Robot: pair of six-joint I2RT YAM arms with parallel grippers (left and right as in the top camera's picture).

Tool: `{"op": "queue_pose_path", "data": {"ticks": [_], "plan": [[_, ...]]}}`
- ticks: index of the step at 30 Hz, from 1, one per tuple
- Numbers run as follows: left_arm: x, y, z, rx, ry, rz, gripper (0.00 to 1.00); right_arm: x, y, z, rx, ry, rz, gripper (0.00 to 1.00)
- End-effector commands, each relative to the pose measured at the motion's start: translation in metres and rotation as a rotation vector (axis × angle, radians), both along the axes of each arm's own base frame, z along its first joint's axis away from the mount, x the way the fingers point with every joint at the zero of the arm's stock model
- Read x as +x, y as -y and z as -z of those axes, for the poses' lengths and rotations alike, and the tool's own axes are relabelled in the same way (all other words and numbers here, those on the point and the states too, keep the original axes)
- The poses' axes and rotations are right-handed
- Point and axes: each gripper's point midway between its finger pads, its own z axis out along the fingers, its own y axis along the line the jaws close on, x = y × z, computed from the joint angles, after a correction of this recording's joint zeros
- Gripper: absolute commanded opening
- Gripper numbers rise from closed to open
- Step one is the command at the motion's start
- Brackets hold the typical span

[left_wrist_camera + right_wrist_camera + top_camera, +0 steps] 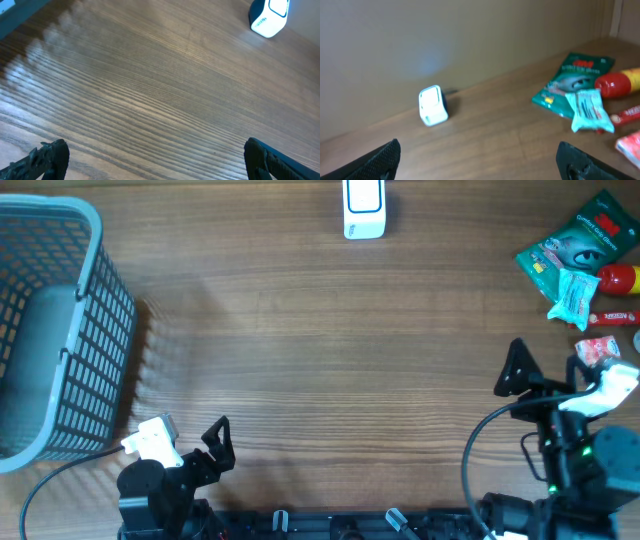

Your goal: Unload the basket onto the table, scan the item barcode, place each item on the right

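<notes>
Wooden counter [320,360] held the packets [578,268] untouched. Left fingers [50,159] and right fingers [382,161] gaped wide, empty; nothing had reached the scanner [363,208].

— Entry one?
— My left gripper [186,436]: jaws spread wide, pointing forward and canted slightly to my right. Its fingers [47,159] show black at both lower corners of my left wrist view.
— Entry two?
— My right gripper [552,362]: jaws likewise spread wide, reaching further forward than the left. One black finger juts out on its left side; my white housing [612,380] sits on the right.
— Arms?
— My left arm [150,490] and my right arm [590,465]: the left low near the near edge, the right raised and reaching forward, well apart from each other.
</notes>
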Motion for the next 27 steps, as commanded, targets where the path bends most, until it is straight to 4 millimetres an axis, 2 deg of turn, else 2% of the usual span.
{"op": "queue_pose_path", "data": {"ticks": [1,7,14,19,25,27], "plan": [[0.000,0.003,-0.002,-0.010,0.010,0.010,1.00,-0.005,0.005,0.011,-0.024,0.106,0.036,1.00],[0.000,0.003,-0.002,-0.010,0.010,0.010,1.00,-0.007,0.004,0.017,-0.056,0.274,0.035,1.00],[0.000,0.003,-0.002,-0.010,0.010,0.010,1.00,0.000,0.004,0.032,-0.073,0.380,0.028,1.00],[0.000,0.003,-0.002,-0.010,0.010,0.010,1.00,0.008,0.002,0.055,-0.072,0.390,0.012,1.00],[0.000,0.003,-0.002,-0.010,0.010,0.010,1.00,0.010,0.001,0.068,-0.063,0.332,0.015,1.00],[0.000,0.003,-0.002,-0.010,0.010,0.010,1.00,0.012,0.002,0.080,-0.053,0.287,0.015,1.00]]}}
